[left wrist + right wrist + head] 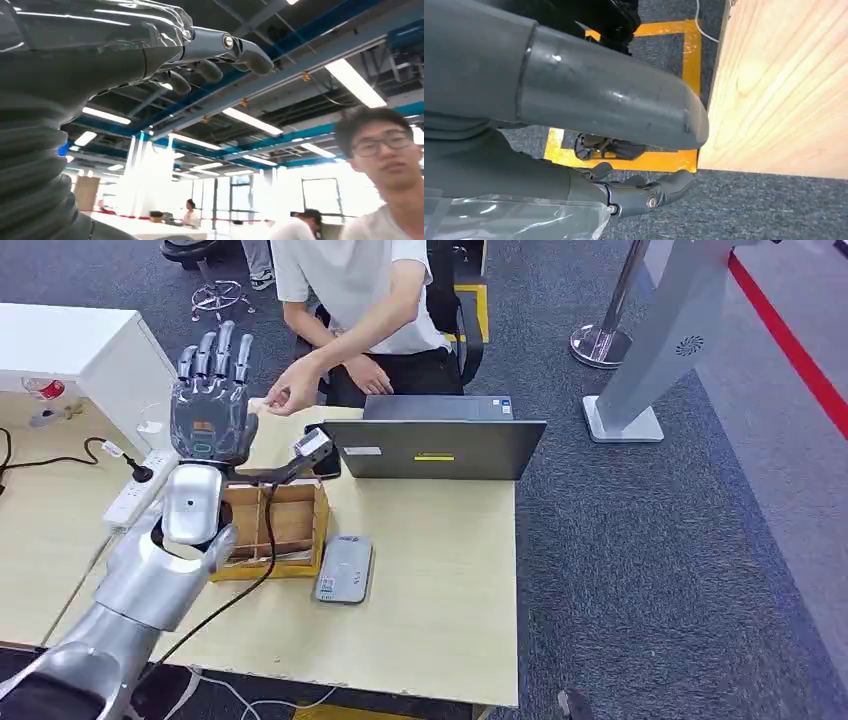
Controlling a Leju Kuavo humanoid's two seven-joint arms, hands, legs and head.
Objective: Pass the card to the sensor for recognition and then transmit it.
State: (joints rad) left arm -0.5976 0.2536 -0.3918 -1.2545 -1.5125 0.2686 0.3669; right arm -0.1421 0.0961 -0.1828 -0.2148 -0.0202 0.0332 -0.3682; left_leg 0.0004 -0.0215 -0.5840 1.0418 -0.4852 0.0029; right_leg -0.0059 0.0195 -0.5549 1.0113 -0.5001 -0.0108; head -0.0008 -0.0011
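left hand [210, 405]: raised upright above the table's far left part, palm turned away from the head camera, fingers spread and straight; nothing is seen held in it. in the left wrist view the fingers [215, 50] are shown loosely extended against the ceiling, with no card between them.
right hand [644, 192]: hung low beside the wooden table [784, 90], over the grey carpet; fingers lightly curled and apart, nothing gripped.
card: not made out with certainty. a small pale thing is seen at the person's hand [292, 392], just beyond the left hand, but it is too small to be called the card.
sensor: the flat grey device [344, 568] lying on the table just beside the wooden box [285, 530] is judged to be the reader; no card is laid on it.
person: seated across the table, behind the laptop [435, 445], one arm reached toward the raised left hand.
progress: judged to be at a handover point. whether recognition at the sensor is done cannot be told from these views; nothing is carried by either robot hand.
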